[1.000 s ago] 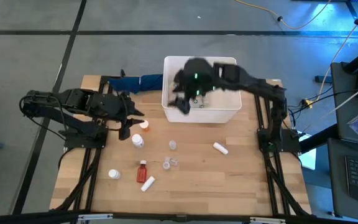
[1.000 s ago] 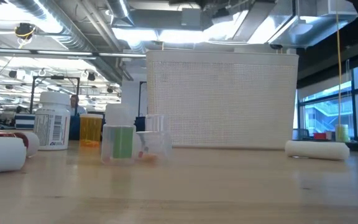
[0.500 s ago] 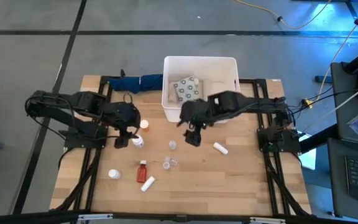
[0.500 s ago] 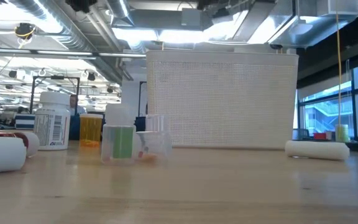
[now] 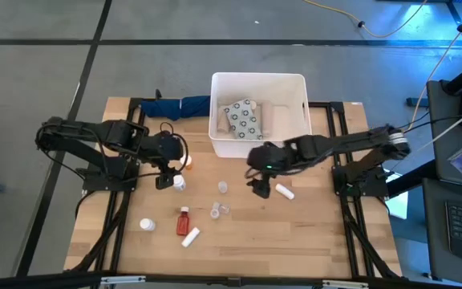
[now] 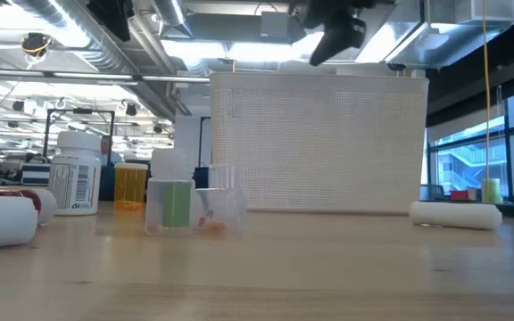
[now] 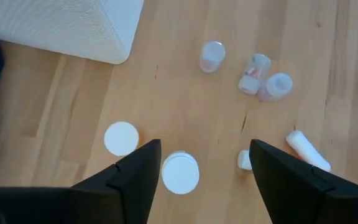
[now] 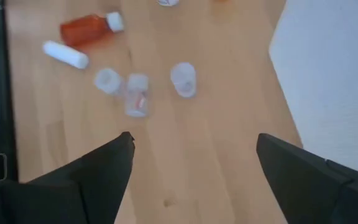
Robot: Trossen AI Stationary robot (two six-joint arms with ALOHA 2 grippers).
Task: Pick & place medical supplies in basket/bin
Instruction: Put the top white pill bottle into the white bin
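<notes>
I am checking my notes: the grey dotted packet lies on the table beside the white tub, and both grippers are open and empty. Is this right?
Not quite. The grey dotted packet lies inside the white tub, not on the table; the high view shows it. The rest holds: the left gripper and the right gripper are both open and empty.

wooden table with scattered supplies

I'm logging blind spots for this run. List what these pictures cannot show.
- Basket contents: low view shows only its wall; high view shows the dotted packet, the rest too small.
- White bottle label: too small to read.
- Left pincer: low view misses it.
- Right pincer: low view crops it.
</notes>
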